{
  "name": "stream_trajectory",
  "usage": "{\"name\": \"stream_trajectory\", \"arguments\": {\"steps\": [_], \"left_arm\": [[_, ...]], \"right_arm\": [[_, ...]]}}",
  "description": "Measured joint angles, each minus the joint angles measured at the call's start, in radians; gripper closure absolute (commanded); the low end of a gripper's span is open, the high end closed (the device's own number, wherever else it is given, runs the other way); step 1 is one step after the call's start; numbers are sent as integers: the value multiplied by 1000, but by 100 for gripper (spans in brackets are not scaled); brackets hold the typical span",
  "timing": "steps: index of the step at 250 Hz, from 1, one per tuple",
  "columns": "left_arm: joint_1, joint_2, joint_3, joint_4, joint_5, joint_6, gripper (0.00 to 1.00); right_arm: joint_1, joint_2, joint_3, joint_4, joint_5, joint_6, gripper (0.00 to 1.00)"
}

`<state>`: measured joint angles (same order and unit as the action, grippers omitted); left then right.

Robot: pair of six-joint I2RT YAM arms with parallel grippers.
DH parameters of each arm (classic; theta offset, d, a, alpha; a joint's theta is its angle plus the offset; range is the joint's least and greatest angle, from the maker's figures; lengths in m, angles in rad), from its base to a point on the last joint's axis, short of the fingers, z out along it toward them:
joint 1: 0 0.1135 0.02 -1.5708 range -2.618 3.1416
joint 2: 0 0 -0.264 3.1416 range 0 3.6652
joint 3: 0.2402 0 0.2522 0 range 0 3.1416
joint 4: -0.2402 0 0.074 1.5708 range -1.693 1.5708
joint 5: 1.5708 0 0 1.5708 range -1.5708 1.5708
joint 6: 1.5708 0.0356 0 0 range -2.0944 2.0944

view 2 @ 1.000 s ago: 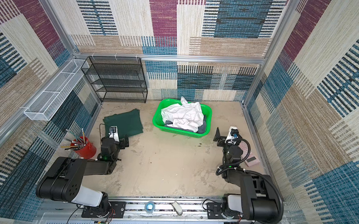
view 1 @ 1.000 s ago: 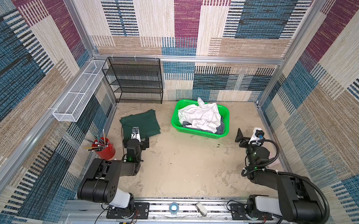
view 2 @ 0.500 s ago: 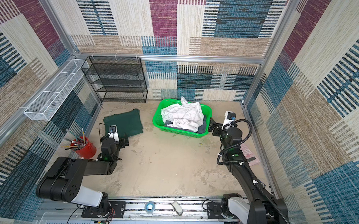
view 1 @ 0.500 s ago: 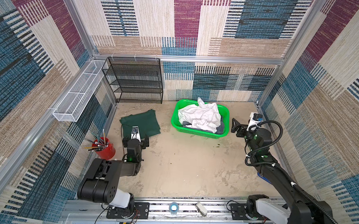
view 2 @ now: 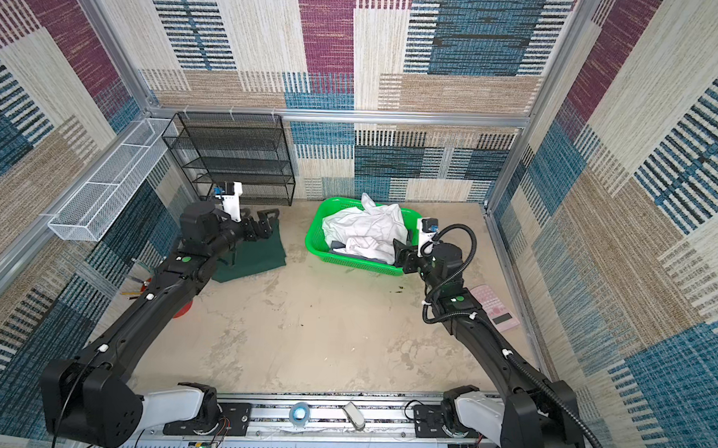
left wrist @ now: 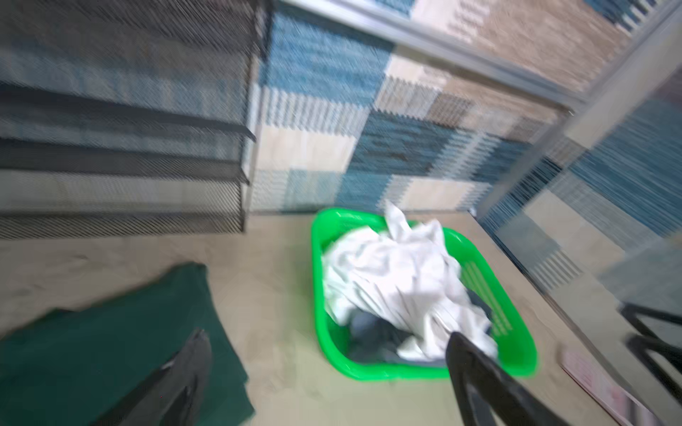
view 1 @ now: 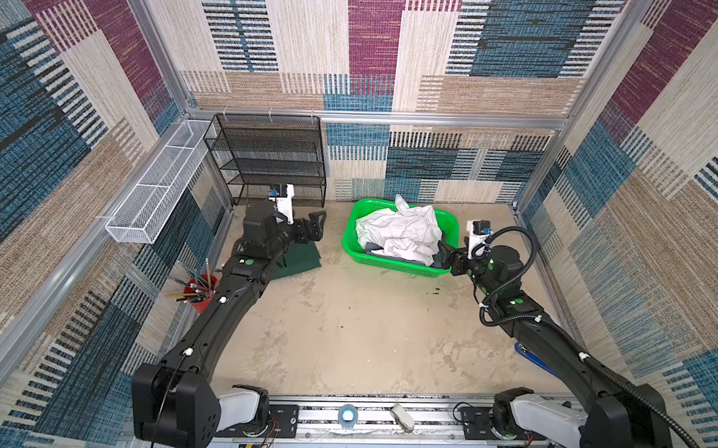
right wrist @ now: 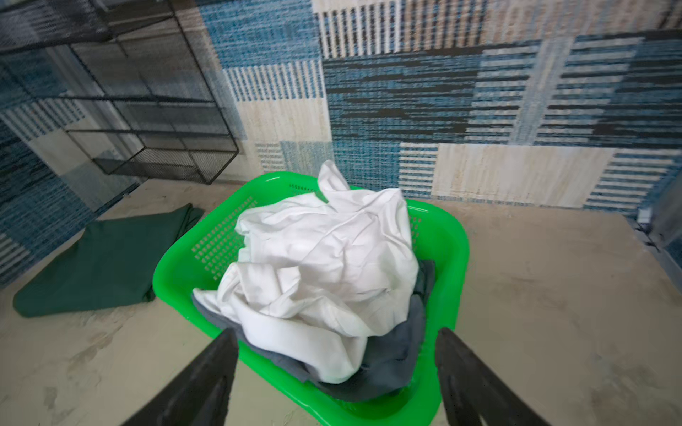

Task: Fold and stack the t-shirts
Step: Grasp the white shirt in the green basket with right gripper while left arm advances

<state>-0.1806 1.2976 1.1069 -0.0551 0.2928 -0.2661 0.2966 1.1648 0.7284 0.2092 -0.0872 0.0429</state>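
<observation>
Extended from base since a second ago: left gripper (view 1: 313, 227), open, empty, over green shirt (view 1: 301, 260) centre-left; right gripper (view 1: 445, 258), open, empty, nearer, at basket (view 1: 393, 269) right corner, white shirt (view 1: 402, 235) on grey shirt (right wrist: 387, 365) immediately left.

The basket (view 1: 397, 269) stands on the surface (view 1: 344, 328) toward the back, right of the middle. In it the upper t-shirt (view 1: 402, 235) is heaped on the lower t-shirt (right wrist: 391, 365), which shows at the basket's near side. The third t-shirt (view 1: 301, 259) lies on the surface left of the basket, apart from it. Behind it, the rack (view 1: 268, 163) stands against the rear wall. The wire tray (view 1: 154, 201) hangs on the left wall. The pencil cup (view 1: 196, 299) sits at the left edge, nearer than the third t-shirt. The calculator (view 2: 496, 308) lies at the right edge, nearer than the basket.
</observation>
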Motion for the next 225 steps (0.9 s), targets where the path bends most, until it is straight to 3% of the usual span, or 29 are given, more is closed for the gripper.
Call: {"name": "stream_trajectory", "arguments": {"steps": [49, 91, 142, 225], "left_arm": [[-57, 67, 58, -192, 159, 7, 0], [-83, 156, 69, -233, 184, 10, 0], [-100, 204, 113, -327, 143, 34, 0], [-103, 174, 113, -354, 93, 38, 0]], "right_arm": [[132, 156, 97, -56, -44, -141, 45], [208, 317, 192, -111, -83, -234, 52], [228, 484, 315, -156, -117, -312, 59], [230, 625, 402, -208, -76, -377, 56]]}}
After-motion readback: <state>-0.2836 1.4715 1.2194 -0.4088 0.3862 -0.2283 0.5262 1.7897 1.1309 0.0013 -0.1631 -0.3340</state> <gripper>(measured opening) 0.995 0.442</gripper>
